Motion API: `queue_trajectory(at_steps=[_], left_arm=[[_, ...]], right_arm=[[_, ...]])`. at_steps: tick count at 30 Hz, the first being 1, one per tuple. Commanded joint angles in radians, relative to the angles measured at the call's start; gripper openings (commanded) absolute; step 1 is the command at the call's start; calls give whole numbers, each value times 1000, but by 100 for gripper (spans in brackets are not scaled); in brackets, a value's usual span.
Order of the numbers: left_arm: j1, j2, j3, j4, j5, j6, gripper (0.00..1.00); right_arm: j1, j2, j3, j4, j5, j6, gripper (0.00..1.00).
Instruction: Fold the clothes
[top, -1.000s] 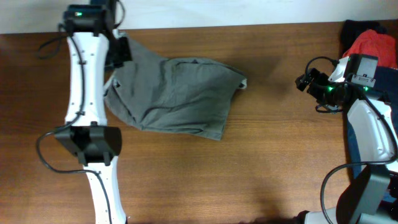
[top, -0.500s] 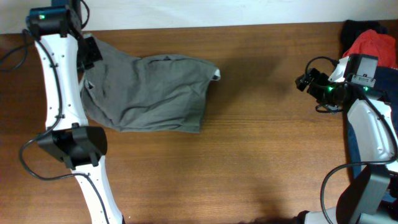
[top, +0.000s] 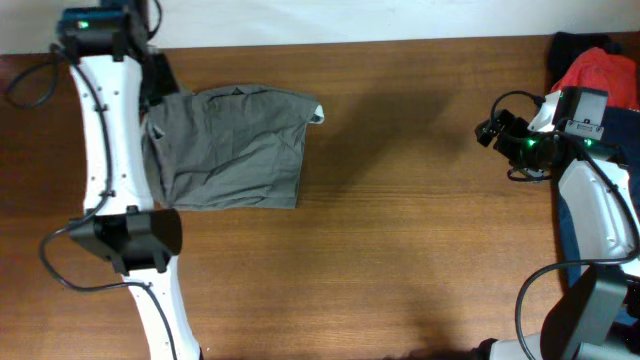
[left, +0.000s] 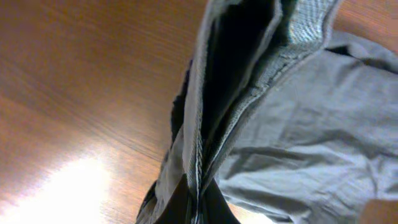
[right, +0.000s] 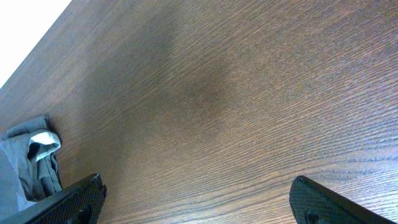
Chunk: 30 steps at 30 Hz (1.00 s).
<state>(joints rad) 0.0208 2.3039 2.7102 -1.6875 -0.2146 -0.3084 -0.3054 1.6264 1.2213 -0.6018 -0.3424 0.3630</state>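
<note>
The grey-olive shorts (top: 230, 145) lie folded at the far left of the table, a small white tag (top: 317, 117) at their right corner. My left gripper (top: 160, 85) is shut on the shorts' far left edge; in the left wrist view the seamed hem (left: 249, 93) runs up from between the fingers (left: 198, 208). My right gripper (top: 490, 130) is open and empty over bare wood at the right, far from the shorts. Its fingers frame the table (right: 196, 199), and the shorts' corner (right: 28, 162) shows at the left edge.
A red garment (top: 598, 70) on a dark blue one (top: 570, 48) lies at the far right corner, beside the right arm. The wooden table (top: 400, 220) spreads between the shorts and the right arm. Its far edge meets a white wall.
My left gripper has dragged the shorts leftward across the table, and they now lie more squarely folded. The right arm has not moved.
</note>
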Motion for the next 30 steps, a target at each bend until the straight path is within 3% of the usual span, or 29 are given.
queue_trajectory(at_steps=[1,3,7,10,13,16,17,22,25,30], left_arm=[[-51,-38,19,14,-6,-21,1],[-74,-38,19,23,-2,-58,2],[-115,-38,19,29,15,-115,19],[-132,-38,19,39,62,-115,18],[-150,-38,19,42,61,-114,6],[-163,-38,19,50,61,-114,4],[-167,-37,19,49,61,-114,9],[-169,-21,19,48,61,-114,66],[-169,22,19,51,83,-114,75],[-174,156,19,59,156,-126,77]], right_arm=[[-3,-4,1,0,-5,-3,99],[-3,-4,1,-1,-5,-3,99],[-3,-4,1,-1,-5,-3,99],[-3,-4,1,-1,-5,-3,99],[-3,-4,1,0,-5,-3,99],[-3,-4,1,0,-5,-3,99],[-3,-4,1,0,-5,-3,99],[-3,-4,1,-1,-5,-3,99],[-3,-4,1,0,-5,-3,99],[-3,-4,1,0,-5,-3,99]])
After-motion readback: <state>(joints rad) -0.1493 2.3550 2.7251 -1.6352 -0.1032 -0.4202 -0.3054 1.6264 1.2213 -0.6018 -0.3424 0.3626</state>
